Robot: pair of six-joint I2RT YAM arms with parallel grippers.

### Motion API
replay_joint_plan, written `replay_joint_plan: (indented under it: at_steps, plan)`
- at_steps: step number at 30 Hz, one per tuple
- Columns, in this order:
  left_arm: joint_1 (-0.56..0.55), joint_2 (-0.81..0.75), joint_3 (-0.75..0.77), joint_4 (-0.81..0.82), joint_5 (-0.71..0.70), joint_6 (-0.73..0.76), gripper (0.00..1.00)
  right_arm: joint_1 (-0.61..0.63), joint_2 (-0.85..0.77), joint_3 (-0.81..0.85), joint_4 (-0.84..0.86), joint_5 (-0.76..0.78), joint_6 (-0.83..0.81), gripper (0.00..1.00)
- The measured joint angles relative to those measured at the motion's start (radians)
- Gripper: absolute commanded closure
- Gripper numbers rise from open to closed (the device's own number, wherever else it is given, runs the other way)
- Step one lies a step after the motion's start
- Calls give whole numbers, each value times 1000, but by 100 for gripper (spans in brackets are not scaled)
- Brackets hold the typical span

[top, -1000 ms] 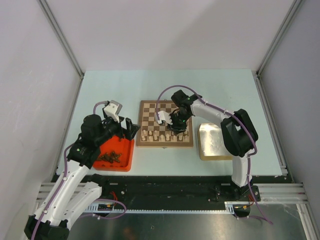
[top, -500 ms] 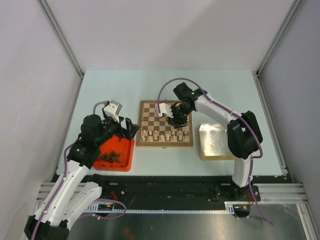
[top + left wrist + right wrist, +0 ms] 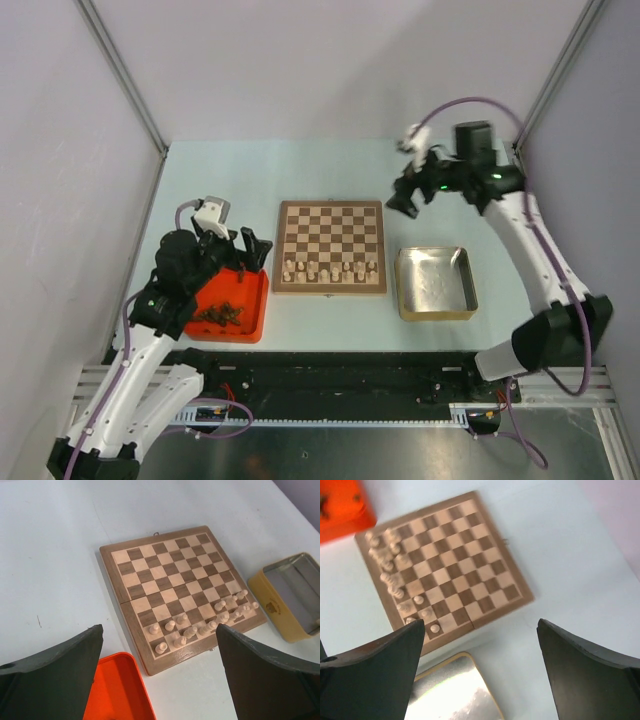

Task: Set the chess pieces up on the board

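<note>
right gripper (image 3: 403,202): off the board (image 3: 330,232), now raised beyond its far right corner
right jaws: opened wide, nothing between them
chess pieces (image 3: 330,269): board's near rows no longer covered by the arm
left gripper (image 3: 252,250): nudged slightly, left of the board

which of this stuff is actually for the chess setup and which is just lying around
For the job: board, pale chess pieces on its near rows, dark pieces in the red tray.
Lying about: gold tin.

pale chess pieces (image 3: 330,270) stand along the board's (image 3: 330,225) near rows.
</note>
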Motion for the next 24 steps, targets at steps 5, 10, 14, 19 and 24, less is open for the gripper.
replay_joint_plan:
  at_steps: [5,10,14,19,24]
  plan:
    - [4,-24,55,-34,-8,-50,0,-211,-169,-86,146,-35,278,0]
    - [4,-75,115,-66,-8,-79,0,-209,-243,-121,227,159,530,0]
    - [4,-109,152,-101,-8,-81,0,-209,-274,-142,251,317,652,0]
    - [4,-124,179,-142,-8,-81,0,-214,-303,-159,261,429,723,0]
    - [4,-143,186,-190,-16,-80,0,-215,-329,-175,265,467,731,0]
